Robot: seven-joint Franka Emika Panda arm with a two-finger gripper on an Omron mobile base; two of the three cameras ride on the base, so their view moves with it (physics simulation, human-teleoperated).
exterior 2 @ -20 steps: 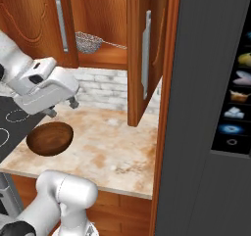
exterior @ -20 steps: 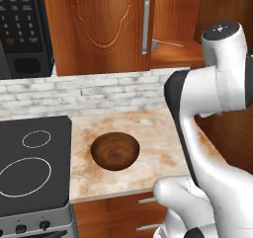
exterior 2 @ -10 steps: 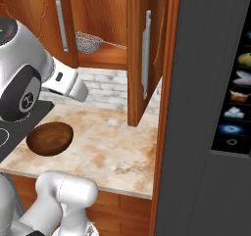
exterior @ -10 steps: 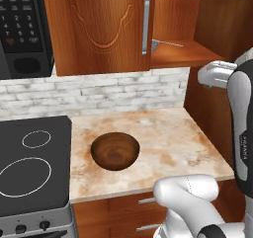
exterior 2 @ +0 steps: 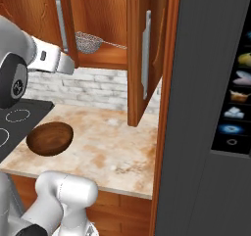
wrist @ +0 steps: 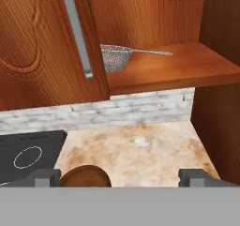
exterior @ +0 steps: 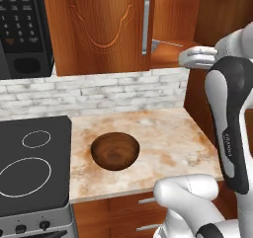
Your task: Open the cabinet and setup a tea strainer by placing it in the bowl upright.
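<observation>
On the left, the round dark brown wooden bowl (exterior: pixel 114 150) waits on the counter, and our two-finger gripper (wrist: pixel 122 177) has risen from there, its jaws wide and empty. To the right, the reddish-brown wooden cabinet (exterior 2: pixel 139 54) stands open with the small grey mesh tea strainer (wrist: pixel 115 57) on its shelf, so we can reach for it next.

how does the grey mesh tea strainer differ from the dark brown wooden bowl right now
The grey metal mesh tea strainer sits up on the cabinet shelf; the dark brown wooden bowl rests below on the counter. The strainer has a thin wire handle and see-through mesh; the bowl is solid, handleless and looks wider. Both are round, open-topped and empty.
</observation>
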